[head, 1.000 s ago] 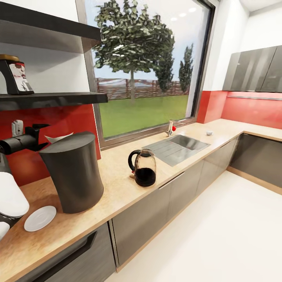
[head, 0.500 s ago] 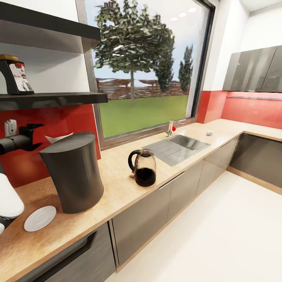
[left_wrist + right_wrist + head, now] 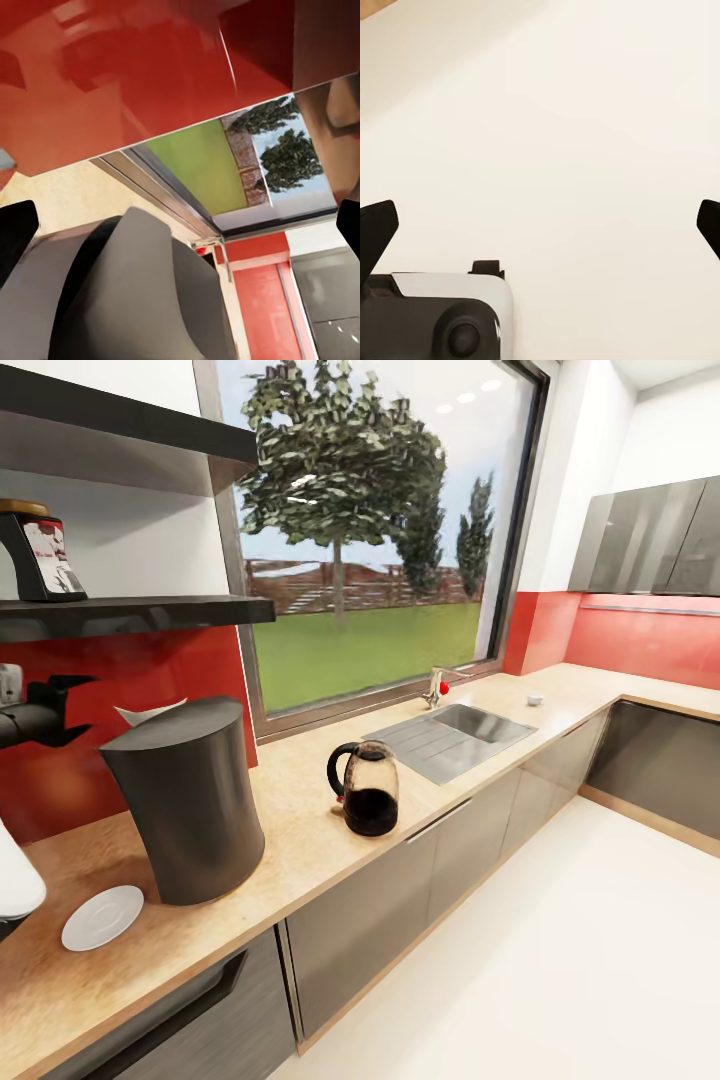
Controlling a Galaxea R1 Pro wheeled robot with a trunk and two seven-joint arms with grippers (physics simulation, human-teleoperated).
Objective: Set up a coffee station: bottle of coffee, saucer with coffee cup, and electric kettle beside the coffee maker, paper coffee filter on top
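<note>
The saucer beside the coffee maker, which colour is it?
White; the saucer shows best in the head view.

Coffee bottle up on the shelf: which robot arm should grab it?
Probably the left. The left gripper hangs open just below the shelf holding the coffee bottle; the right gripper faces the floor.

Head view high over the tabletop [image 3: 300,840]; left wrist close above the shared coffee maker [image 3: 190,800]; right wrist floorward.

A glossy white rounded arm shell [image 3: 15,875] leads to a matte black cylindrical wrist and black forked left claw [image 3: 62,705].
</note>
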